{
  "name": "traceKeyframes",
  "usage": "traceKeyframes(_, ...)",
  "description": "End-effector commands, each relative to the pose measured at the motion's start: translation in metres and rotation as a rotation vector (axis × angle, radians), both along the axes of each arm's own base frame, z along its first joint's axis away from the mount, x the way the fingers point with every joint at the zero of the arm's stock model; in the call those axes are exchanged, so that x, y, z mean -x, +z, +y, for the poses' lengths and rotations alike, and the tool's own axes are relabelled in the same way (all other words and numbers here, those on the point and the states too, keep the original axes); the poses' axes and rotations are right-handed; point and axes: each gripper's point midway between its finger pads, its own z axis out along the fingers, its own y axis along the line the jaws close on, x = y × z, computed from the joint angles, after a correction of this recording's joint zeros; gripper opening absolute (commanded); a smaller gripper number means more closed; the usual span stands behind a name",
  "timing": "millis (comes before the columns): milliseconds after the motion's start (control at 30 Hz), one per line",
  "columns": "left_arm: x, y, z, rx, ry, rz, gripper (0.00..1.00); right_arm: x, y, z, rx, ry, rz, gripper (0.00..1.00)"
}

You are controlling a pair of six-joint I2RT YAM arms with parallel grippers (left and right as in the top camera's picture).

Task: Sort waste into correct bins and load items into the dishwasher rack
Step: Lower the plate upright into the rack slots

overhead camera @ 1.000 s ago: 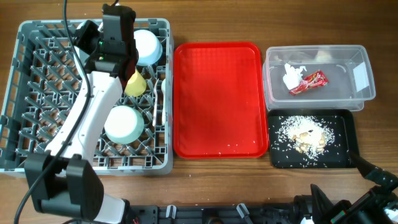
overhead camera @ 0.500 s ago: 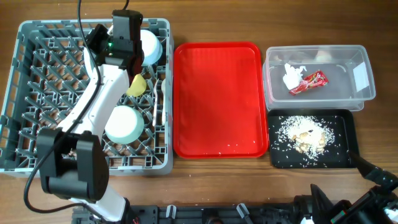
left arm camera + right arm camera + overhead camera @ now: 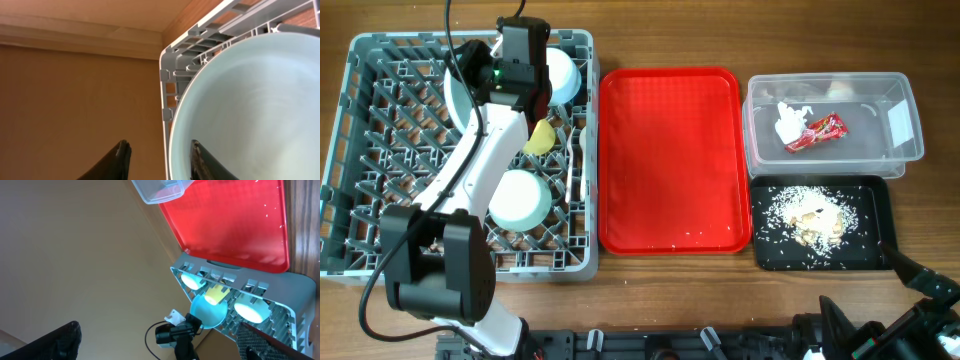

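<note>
The grey dishwasher rack (image 3: 380, 150) holds a pale bowl (image 3: 562, 75), a yellow cup (image 3: 540, 135), a second bowl (image 3: 520, 198) and a white utensil (image 3: 573, 168). My left gripper (image 3: 523, 70) is over the rack's far side. In the left wrist view its fingers (image 3: 160, 146) are apart and straddle the rim of the pale blue plate (image 3: 250, 110). The plate stands on edge by the rack wall and also shows in the right wrist view (image 3: 209, 314). In the overhead view it is partly hidden under the arm. My right gripper (image 3: 157, 327) is open and empty.
The flat red tray (image 3: 670, 160) lies beside the rack with a few crumbs on it. The clear tub (image 3: 900, 150) holds the white napkin (image 3: 787, 122) and red wrapper (image 3: 815, 132). The black tray (image 3: 880, 200) holds the rice scraps (image 3: 810, 215). My right arm (image 3: 920, 285) is at the table's front right corner.
The left wrist has come down a little over the last second. It is still moving slowly. The right arm has not moved.
</note>
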Motion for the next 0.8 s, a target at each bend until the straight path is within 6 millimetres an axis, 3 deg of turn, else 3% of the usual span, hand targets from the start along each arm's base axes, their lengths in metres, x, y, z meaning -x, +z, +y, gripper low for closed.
traceKeyframes(0,0.004,0.005,0.008,-0.028,0.043,-0.021,0.55,0.0,0.0,-0.003,0.004,-0.019,-0.001,1.0)
traceKeyframes(133,0.003,0.036,0.014,-0.047,0.12,-0.192,0.56,0.0,0.0,-0.003,0.005,-0.019,-0.001,1.0)
traceKeyframes(233,0.011,0.084,0.013,-0.039,0.212,-0.458,0.84,0.0,0.0,-0.003,0.004,-0.019,-0.001,1.0)
traceKeyframes(300,0.013,0.095,0.003,-0.012,0.193,-0.508,0.87,0.0,0.0,-0.003,0.004,-0.019,-0.001,1.0)
traceKeyframes(400,0.016,0.113,-0.024,0.056,0.132,-0.594,0.91,0.0,0.0,-0.003,0.004,-0.019,-0.001,1.0)
traceKeyframes(433,0.017,0.121,-0.044,0.095,0.079,-0.626,0.93,0.0,0.0,-0.003,0.004,-0.019,-0.001,1.0)
traceKeyframes(633,0.027,0.145,-0.112,0.243,-0.102,-0.712,0.95,0.0,0.0,-0.003,0.004,-0.019,-0.001,1.0)
traceKeyframes(767,0.038,0.14,-0.153,0.384,-0.225,-0.693,0.95,0.0,0.0,-0.003,0.004,-0.019,-0.001,1.0)
